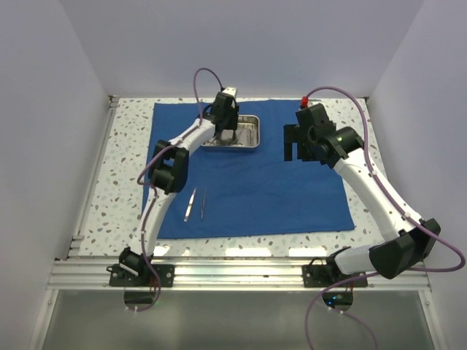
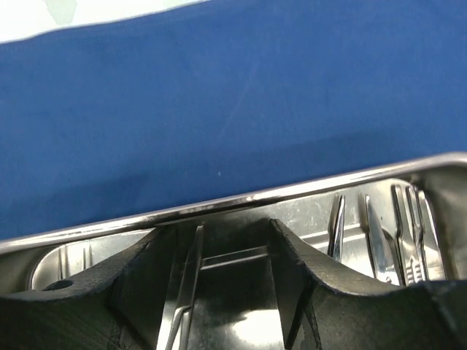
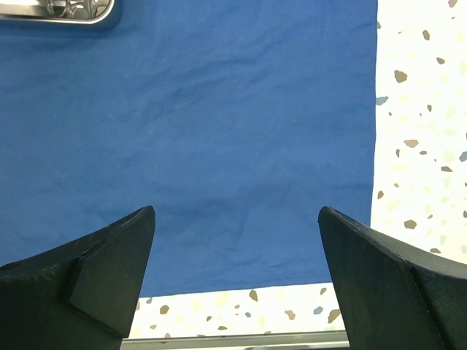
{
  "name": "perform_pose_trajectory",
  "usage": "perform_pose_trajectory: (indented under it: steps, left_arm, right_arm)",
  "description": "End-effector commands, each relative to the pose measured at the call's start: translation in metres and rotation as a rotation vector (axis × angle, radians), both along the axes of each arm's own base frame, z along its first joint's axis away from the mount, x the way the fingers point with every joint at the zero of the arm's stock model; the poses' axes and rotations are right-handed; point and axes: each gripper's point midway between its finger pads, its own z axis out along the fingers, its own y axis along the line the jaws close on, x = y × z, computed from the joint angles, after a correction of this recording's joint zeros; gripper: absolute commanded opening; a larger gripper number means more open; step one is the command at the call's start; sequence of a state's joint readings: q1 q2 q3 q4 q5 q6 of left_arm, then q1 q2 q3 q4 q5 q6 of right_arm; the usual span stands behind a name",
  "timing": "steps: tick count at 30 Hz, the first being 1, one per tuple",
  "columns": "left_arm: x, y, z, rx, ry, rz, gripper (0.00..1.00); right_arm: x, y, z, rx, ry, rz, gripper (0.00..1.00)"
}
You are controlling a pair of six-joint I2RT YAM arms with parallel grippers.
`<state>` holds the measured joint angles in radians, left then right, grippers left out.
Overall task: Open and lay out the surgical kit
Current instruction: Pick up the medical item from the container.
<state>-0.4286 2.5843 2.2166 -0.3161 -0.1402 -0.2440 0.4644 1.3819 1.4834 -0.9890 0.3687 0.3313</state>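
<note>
Jaws of left gripper (image 2: 235, 235): standing partly apart, bare tray floor showing in the gap, nothing bridging them.
Left fingers (image 2: 139, 292): reaching down inside the steel tray (image 2: 255, 197), tips sitting below its rim.
Beside the fingers: single instrument (image 2: 179, 292), slim and silver, lying along the inner face of the finger at the left of the wrist view; touching it or not, cannot tell.
Jaws of right gripper (image 3: 237, 219): standing wide apart, gripping nothing.
Right gripper position: hanging above the blue cloth (image 3: 219, 109), toward its right half, well apart from the tray.
Tray contents: further instruments (image 2: 398, 233) lying side by side toward the right end in the left wrist view; ring handles peeking over the rim in the right wrist view.
Tray position: sitting on the cloth near its far edge, left of centre in the overhead view.
Laid out: two tweezers (image 1: 190, 205) lying side by side on the cloth toward its near left part, just beside the left arm's elbow, well apart from the tray.
Cloth: lying spread flat on the speckled table (image 1: 124, 160), table surface showing around its edges.
</note>
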Motion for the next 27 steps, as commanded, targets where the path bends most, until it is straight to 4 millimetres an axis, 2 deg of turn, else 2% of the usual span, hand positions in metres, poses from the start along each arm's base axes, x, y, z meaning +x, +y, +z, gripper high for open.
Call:
perform_pose_trajectory:
  steps: [1,5,7,9,10,14,15,16,18,21,22,27]
  left_arm:
    - [0.015,0.001,-0.015,0.024,-0.038,0.042,0.57]
    - [0.008,0.005,-0.031,0.073,-0.016,0.052,0.53]
    - [0.006,0.009,-0.028,0.087,-0.012,0.062,0.49]
    - [-0.002,0.014,-0.035,0.108,0.007,0.063,0.47]
    - [-0.003,0.017,-0.031,0.113,0.003,0.071,0.47]
    - [-0.013,0.025,-0.048,0.148,0.051,0.082,0.4]
    - [-0.014,0.026,-0.05,0.145,0.059,0.085,0.38]
    - [-0.019,0.029,-0.059,0.145,0.087,0.088,0.3]
    - [-0.016,0.029,-0.056,0.118,0.079,0.097,0.27]
    - [-0.013,0.033,-0.057,0.096,0.081,0.109,0.11]
    - [-0.012,0.036,-0.057,0.095,0.084,0.118,0.02]
    - [-0.012,0.038,-0.056,0.091,0.088,0.114,0.0]
  right_arm:
    - [-0.007,-0.001,0.003,-0.004,0.019,0.018,0.99]
    - [-0.007,-0.004,0.006,-0.013,0.014,0.007,0.99]
    - [-0.006,-0.004,0.005,-0.012,0.014,0.003,0.99]
    - [-0.005,-0.002,0.003,-0.008,0.018,0.003,0.99]
    - [-0.004,-0.001,0.002,-0.003,0.016,0.001,0.99]
    - [-0.001,0.003,-0.001,0.018,0.019,-0.002,0.99]
    - [0.0,0.005,-0.001,0.024,0.02,0.002,0.99]
    - [0.0,0.006,0.001,0.026,0.015,0.002,0.99]
    - [0.001,0.006,0.002,0.025,0.012,0.001,0.99]
    - [0.001,0.004,0.002,0.016,0.014,0.0,0.99]
    - [0.001,0.003,0.002,0.014,0.014,0.001,0.99]
    - [0.0,0.004,0.002,0.019,0.015,-0.001,0.99]
